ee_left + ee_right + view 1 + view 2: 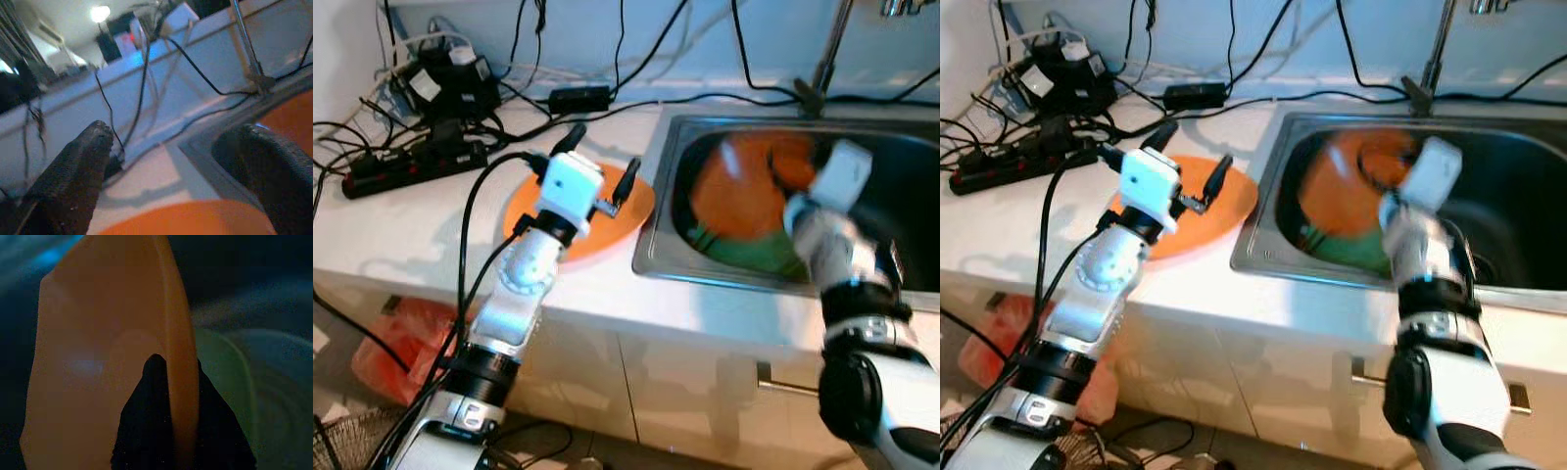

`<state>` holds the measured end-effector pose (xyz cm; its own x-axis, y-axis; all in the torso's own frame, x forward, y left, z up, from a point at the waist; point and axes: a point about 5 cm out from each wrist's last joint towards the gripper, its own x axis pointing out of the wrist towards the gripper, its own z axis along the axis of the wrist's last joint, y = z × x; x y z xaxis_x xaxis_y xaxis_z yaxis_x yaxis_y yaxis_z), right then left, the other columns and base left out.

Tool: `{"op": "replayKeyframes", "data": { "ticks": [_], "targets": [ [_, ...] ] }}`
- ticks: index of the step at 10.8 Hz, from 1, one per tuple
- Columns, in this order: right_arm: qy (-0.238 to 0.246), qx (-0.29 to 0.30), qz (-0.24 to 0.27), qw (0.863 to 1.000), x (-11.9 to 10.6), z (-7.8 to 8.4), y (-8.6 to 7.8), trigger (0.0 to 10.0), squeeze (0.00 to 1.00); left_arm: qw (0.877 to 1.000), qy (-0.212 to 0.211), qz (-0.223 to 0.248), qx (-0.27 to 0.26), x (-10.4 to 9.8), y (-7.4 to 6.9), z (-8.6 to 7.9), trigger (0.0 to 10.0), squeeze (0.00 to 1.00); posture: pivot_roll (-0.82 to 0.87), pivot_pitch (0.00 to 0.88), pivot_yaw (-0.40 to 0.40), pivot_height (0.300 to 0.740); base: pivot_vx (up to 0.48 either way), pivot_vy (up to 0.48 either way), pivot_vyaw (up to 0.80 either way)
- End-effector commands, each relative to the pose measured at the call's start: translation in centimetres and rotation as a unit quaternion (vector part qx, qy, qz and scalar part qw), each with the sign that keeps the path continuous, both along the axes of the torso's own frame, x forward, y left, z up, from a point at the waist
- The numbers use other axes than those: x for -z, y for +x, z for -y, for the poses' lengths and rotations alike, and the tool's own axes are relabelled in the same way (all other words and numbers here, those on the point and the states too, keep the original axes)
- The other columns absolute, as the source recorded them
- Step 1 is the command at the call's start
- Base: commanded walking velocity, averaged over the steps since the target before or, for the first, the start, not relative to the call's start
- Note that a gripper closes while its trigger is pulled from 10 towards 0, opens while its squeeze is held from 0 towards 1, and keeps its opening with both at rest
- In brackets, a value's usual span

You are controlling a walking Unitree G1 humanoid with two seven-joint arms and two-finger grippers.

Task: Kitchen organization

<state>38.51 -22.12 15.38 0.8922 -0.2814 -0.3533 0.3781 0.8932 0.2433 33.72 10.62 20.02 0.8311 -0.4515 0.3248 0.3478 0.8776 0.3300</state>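
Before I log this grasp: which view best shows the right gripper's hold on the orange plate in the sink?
The right wrist view: both fingers pinch the orange plate's rim edge-on. In the eye views the right gripper is blurred over the sink.

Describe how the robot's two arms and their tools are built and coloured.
Both arms are silver-grey segmented tubes with black joint rings. A black cable runs along the left arm. Each wrist carries a white boxy block. The left tool has two long black fingers with a rough textured surface; the right tool also has black fingers.

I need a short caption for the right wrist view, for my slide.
Right gripper pinching the rim of an orange plate, green plate behind.
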Motion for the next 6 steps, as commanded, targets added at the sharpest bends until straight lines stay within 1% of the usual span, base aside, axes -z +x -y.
{"op": "replayKeyframes", "data": {
  "ticks": [1, 2, 3, 5, 6],
  "targets": [
    [-0.02, 0.007, 0.029, 0.999, -1.2, 0.3, 0.4, 0.0, 0.0, 0.998, -0.016, -0.052, 0.013, 0.7, 0.2, -0.7, 10.0, 1.0, 0.09, 0.025, 0.11, 0.74, 0.0, 0.0, 0.0],
    [-0.03, 0.009, 0.024, 0.999, -1.0, 0.5, 0.4, 0.0, 0.0, 0.997, -0.018, -0.072, 0.027, 0.8, 0.3, -0.6, 10.0, 1.0, 0.09, 0.025, 0.111, 0.74, 0.0, 0.0, 0.0],
    [-0.045, 0.012, 0.014, 0.999, -0.6, 0.7, 0.3, 0.0, 0.0, 0.993, -0.021, -0.099, 0.052, 0.5, 0.3, -0.4, 10.0, 1.0, 0.09, 0.025, 0.114, 0.74, 0.0, 0.0, 0.0],
    [-0.06, 0.017, -0.005, 0.998, 0.1, 1.0, 0.1, 0.0, 0.0, 0.983, -0.019, -0.14, 0.12, -0.1, -0.1, 0.8, 10.0, 1.0, 0.09, 0.026, 0.113, 0.74, 0.0, 0.0, 0.0],
    [-0.059, 0.017, -0.005, 0.998, 0.2, 1.0, 0.2, 0.0, 0.0, 0.98, -0.021, -0.144, 0.137, -0.6, -0.4, 1.1, 10.0, 1.0, 0.09, 0.027, 0.115, 0.74, 0.0, 0.0, 0.0]
  ]
}}
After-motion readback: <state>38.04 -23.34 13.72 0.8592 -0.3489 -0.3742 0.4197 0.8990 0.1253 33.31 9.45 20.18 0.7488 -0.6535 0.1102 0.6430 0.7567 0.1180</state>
